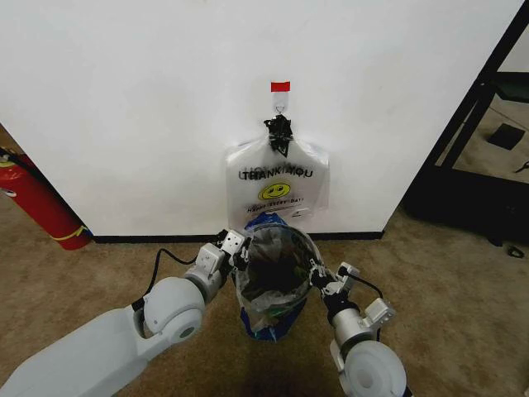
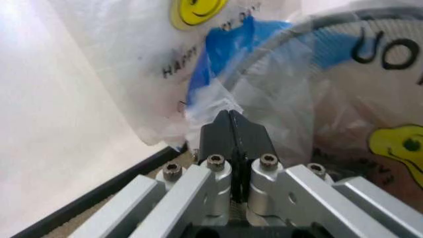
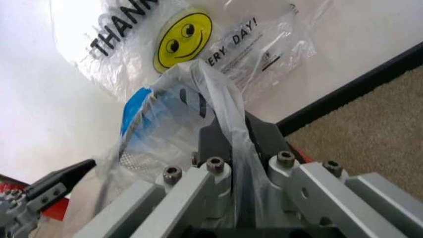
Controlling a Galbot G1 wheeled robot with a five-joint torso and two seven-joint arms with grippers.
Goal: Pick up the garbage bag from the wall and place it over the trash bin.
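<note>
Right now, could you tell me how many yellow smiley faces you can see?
2: one on the bundle of bags hanging on the wall, one on the garbage bag over the trash bin; others may be hidden.

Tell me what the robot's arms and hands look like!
Both arms are smooth, rounded white shells with a round silvery-grey joint cap on the left one. Thin black cables loop beside each wrist. The left hand has two flat black fingers on silver metal brackets held by dark hex bolts. The right hand looks the same: black fingers, silver angled brackets, bolts.
</note>
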